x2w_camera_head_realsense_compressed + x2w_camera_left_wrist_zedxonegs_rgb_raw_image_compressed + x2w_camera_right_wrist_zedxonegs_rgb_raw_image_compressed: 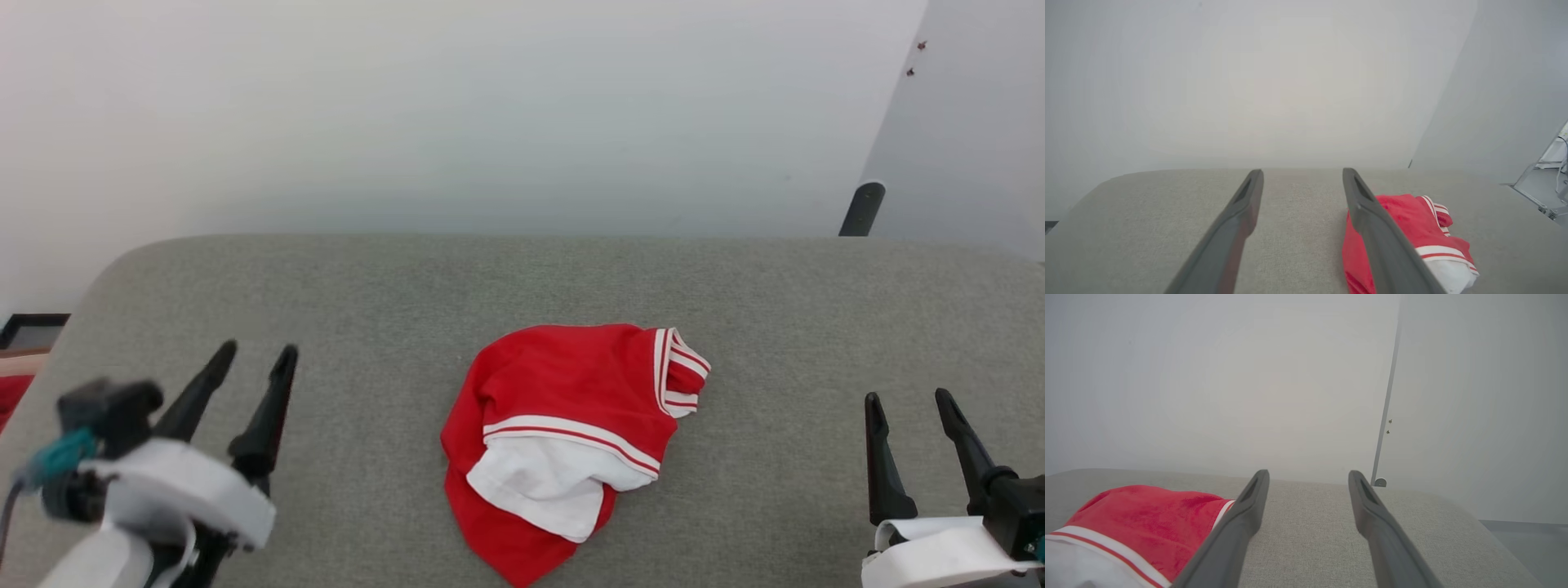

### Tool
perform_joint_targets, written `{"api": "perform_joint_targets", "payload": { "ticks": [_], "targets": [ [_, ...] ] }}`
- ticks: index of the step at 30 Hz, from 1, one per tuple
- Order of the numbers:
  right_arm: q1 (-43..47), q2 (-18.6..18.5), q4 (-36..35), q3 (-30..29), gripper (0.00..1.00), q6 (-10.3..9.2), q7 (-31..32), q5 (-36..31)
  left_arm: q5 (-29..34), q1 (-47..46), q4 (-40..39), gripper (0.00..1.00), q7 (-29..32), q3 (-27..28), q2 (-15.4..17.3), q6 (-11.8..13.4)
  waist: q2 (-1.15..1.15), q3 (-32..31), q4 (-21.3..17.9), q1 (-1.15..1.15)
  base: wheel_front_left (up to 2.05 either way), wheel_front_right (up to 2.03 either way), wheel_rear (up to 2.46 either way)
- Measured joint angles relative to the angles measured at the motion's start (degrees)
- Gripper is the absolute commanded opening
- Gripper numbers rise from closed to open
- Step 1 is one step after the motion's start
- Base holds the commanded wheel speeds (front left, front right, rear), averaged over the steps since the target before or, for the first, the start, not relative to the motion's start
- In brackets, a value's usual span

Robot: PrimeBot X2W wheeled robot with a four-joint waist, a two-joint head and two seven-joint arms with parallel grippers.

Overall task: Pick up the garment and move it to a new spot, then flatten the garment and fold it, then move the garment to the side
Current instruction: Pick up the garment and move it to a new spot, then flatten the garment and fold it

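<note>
Garment diagonal, striped trim far right

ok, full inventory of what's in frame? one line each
garment: 1, red with white sleeve and striped trim, crumpled mid-surface, between the grippers
surface: 1, grey fabric, under the garment
wall: 1, white, behind the surface
post: 1, black, behind the surface's far right edge
frame: 1, dark, far left edge, off the surface
red patch: 1, red, left edge below the frame; cannot tell what it is
left gripper: 1, dark fingers, open, lower left, apart from the garment
right gripper: 1, dark fingers, open, lower right, apart from the garment
</note>
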Motion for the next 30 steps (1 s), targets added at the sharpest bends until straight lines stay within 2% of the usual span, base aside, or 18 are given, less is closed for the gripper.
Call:
{"api": "perform_joint_targets", "payload": {
  "ticks": [6,12,15,20,25,30],
  "targets": [
    [0.4,-0.1,1.1,0.0,1.0,0.0,-0.8,-0.3,1.2,7.1,0.5,1.0,-6.3,2.8,0.2,2.3,0.0,-0.6,0.9,0.0,0.0,0.0,0.0],
    [1.5,-0.2,2.0,-0.8,1.0,0.0,-1.4,-0.6,3.7,13.0,0.6,1.0,-8.1,8.0,-1.1,2.5,0.0,-0.9,1.5,0.0,0.0,0.0,0.0],
    [1.7,-0.2,2.3,-1.4,1.0,0.0,-1.6,-0.6,6.6,15.5,-1.0,1.0,-8.1,13.3,-3.7,1.8,0.0,-1.0,1.8,0.0,0.0,0.0,0.0],
    [2.5,-0.1,2.6,-1.9,1.0,0.0,-1.9,-0.6,10.7,20.9,-2.1,1.0,-8.2,20.0,-7.9,-1.6,0.0,-1.1,2.0,0.0,0.0,0.0,0.0],
    [2.5,-0.1,2.7,-2.0,1.0,0.0,-2.0,-0.6,13.1,22.4,-1.8,1.0,-8.2,23.3,-10.6,-4.6,0.0,-0.9,2.2,0.0,0.0,0.0,0.0],
    [2.5,-0.1,2.7,-1.8,1.0,0.0,-1.9,-0.7,14.7,22.7,-0.8,1.0,-8.2,24.2,-11.7,-6.7,0.0,-0.7,2.3,0.0,0.0,0.0,0.0]
  ]
}}
